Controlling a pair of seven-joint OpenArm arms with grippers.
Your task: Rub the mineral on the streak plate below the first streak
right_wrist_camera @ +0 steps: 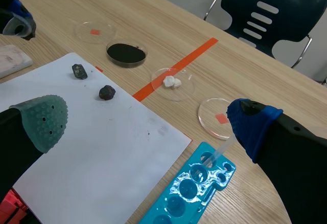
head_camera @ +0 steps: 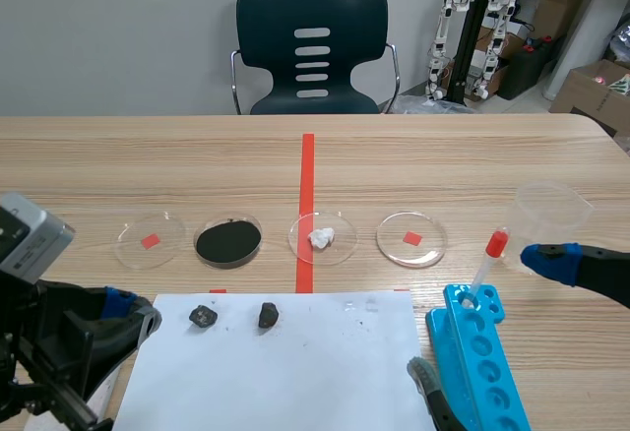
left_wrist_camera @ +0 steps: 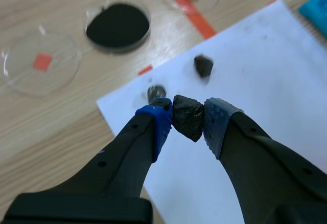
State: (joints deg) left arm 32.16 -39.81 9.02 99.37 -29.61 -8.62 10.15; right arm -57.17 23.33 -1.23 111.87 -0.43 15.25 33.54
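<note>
- Dark mineral chunk (left_wrist_camera: 188, 115) is pinched between the pads (left_wrist_camera: 161, 122) of our left gripper (left_wrist_camera: 188, 120), over the white paper (left_wrist_camera: 265, 70).
- Ahead of it we see another dark rock (left_wrist_camera: 203, 65) on the paper.
- Our right gripper (right_wrist_camera: 148, 121) is spread wide above the blue rack (right_wrist_camera: 189, 196).
- Near the left gripper lies the pale streak plate (right_wrist_camera: 11, 60).

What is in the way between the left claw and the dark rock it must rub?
Nothing is. The left claw is shut on the dark rock, with a pad pressing each side, near the white paper's edge.
</note>
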